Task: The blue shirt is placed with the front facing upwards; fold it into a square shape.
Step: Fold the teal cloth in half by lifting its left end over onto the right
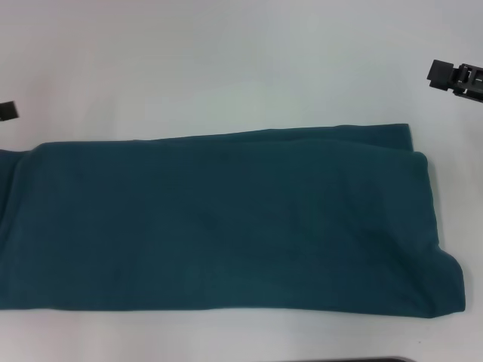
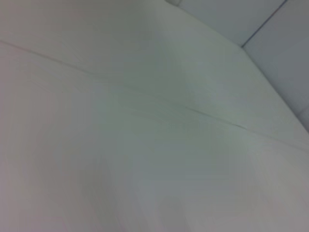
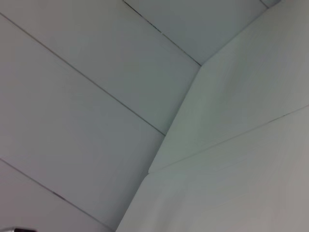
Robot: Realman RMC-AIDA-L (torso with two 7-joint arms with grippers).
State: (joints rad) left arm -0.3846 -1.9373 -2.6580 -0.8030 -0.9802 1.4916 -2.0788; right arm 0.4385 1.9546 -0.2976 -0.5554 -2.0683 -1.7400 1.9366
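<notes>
The blue shirt (image 1: 226,222) lies on the white table (image 1: 226,68) as a long band folded lengthwise, running from the left edge of the head view to the right. Only plain teal cloth shows; no print is visible. Its right end has a rounded folded corner near the front. My left gripper (image 1: 7,111) shows as a dark tip at the far left edge, behind the shirt and clear of it. At the far right my right gripper (image 1: 458,78) hangs behind the shirt's right end, also apart from it. Both wrist views show only white surfaces.
White table surface stretches behind the shirt across the whole width. A narrow strip of table shows in front of the shirt, with a dark edge (image 1: 377,360) at the bottom.
</notes>
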